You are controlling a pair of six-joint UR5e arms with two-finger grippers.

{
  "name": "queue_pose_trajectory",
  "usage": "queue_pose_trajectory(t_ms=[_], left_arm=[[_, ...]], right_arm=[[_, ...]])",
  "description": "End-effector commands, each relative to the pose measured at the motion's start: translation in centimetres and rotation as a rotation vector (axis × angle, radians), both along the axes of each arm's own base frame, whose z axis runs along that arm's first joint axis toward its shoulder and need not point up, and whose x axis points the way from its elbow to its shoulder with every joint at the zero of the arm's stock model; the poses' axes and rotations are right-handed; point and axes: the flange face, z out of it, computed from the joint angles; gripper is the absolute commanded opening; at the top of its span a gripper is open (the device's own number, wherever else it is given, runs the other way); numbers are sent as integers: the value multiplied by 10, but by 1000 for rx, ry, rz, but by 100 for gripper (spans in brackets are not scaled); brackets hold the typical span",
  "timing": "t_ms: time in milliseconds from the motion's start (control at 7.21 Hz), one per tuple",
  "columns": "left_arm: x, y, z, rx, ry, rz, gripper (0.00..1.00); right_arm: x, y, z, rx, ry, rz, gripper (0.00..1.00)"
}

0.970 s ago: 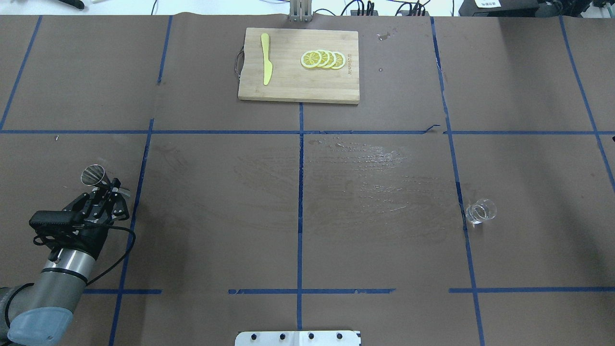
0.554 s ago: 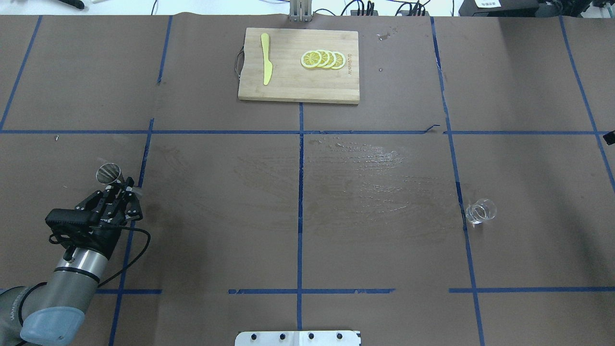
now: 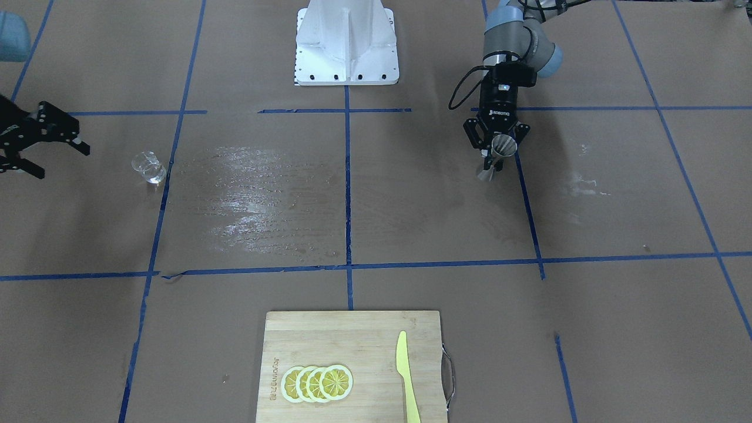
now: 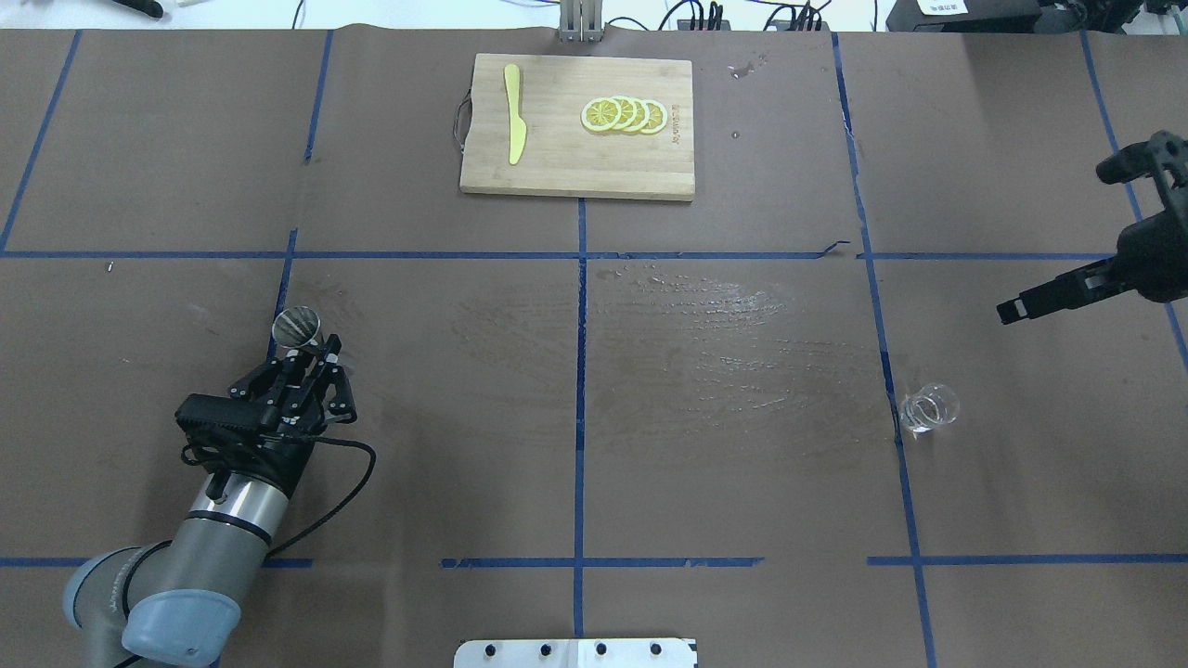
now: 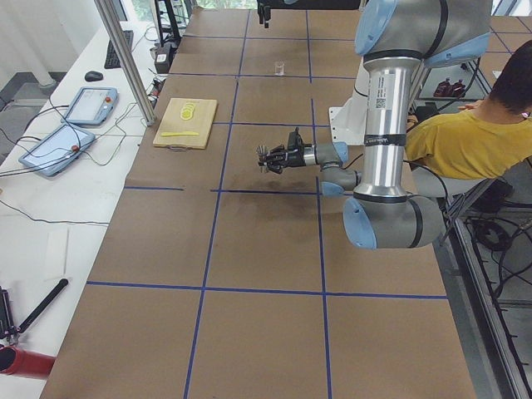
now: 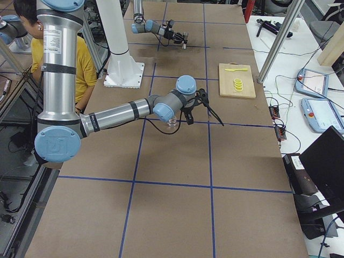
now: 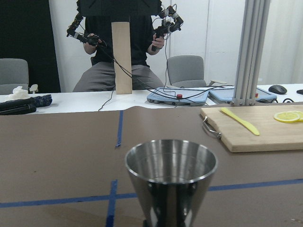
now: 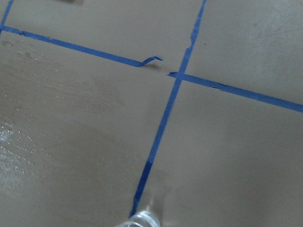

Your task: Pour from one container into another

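Standing near three o'clock on the surface (image 4: 594, 445) seen from overhead, the glass beaker (image 4: 928, 408), probably light, slippery and fragile, wants a pinch across its wall from the spread, empty right fingers (image 4: 1058, 289) at its one o'clock, while the left fingers (image 4: 311, 376) clench the steel jigger (image 4: 297, 327) by its waist near nine o'clock.

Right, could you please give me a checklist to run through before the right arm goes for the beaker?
1. Jigger secure in the left gripper: ok, shut on it, mouth up in the wrist view.
2. Right gripper ready to grasp: ok, jaws wide apart.
3. Beaker upright and free: ok, it stands alone by a tape line, and the right gripper is not yet at it.
4. Beaker holds liquid: cannot tell, the glass is too small and clear.
5. Table dry: not ok, there is a wet patch near the centre.
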Motion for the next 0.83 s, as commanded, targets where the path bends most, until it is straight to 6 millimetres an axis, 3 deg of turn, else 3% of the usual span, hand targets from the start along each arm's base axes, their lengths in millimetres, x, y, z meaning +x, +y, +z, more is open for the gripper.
queue_pose_trajectory(t_ms=[0, 416, 554, 693], left_arm=[[27, -3, -17, 1, 23, 24, 0], [28, -5, -19, -1, 30, 21, 0], [29, -5, -20, -1, 31, 21, 0], [29, -5, -20, -1, 31, 21, 0]], right_arm=[[-50, 47, -9, 110, -81, 145, 100], [-89, 104, -25, 173, -23, 317, 100], [-110, 130, -22, 172, -6, 396, 100], [-140, 169, -13, 225, 16, 548, 100]])
